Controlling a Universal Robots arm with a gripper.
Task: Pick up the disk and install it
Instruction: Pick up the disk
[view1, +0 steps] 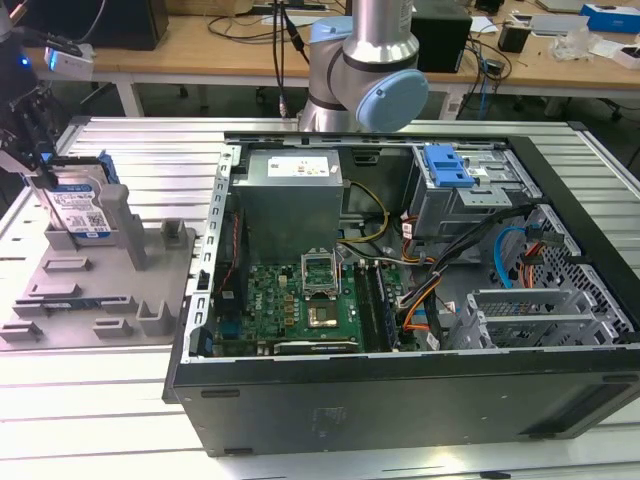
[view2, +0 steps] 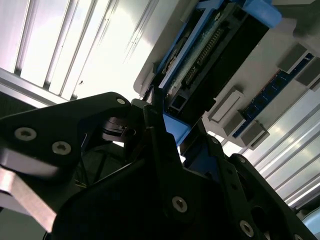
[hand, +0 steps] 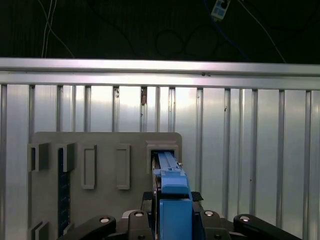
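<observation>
The flat silver hard drive with white-and-blue label and blue plastic carrier frame, the disk (view1: 82, 210), stands upright on edge in a slot of the grey plastic holder tray (view1: 100, 290). That is at the exterior view's left, well apart from the open black desktop computer case (view1: 400, 400). In the first wrist view the disk (hand: 172, 200) shows edge-on, with its blue frame running up into the tray's slot (hand: 162, 150). In the second wrist view its connector edge (view2: 200, 60) and blue frame are visible.

The black gripper (view1: 48, 178) is at the disk's top. Its fingers (hand: 151, 194) are opening at both sides of the blue frame, letting go of the disk. The disk is not lifted out; its base is in the tray.

Other slots in the tray hold a dark-blue strip (hand: 63, 185). The tray lies on the slatted aluminium table (view1: 100, 400).

Inside the case are 1 big grey boxy power supply (view1: 290, 190), a green motherboard (view1: 290, 300) and a bright-blue plastic tab (view1: 447, 165) on the metal drive cage. The silver-and-blue robot arm (view1: 370, 60) rises behind the case.
</observation>
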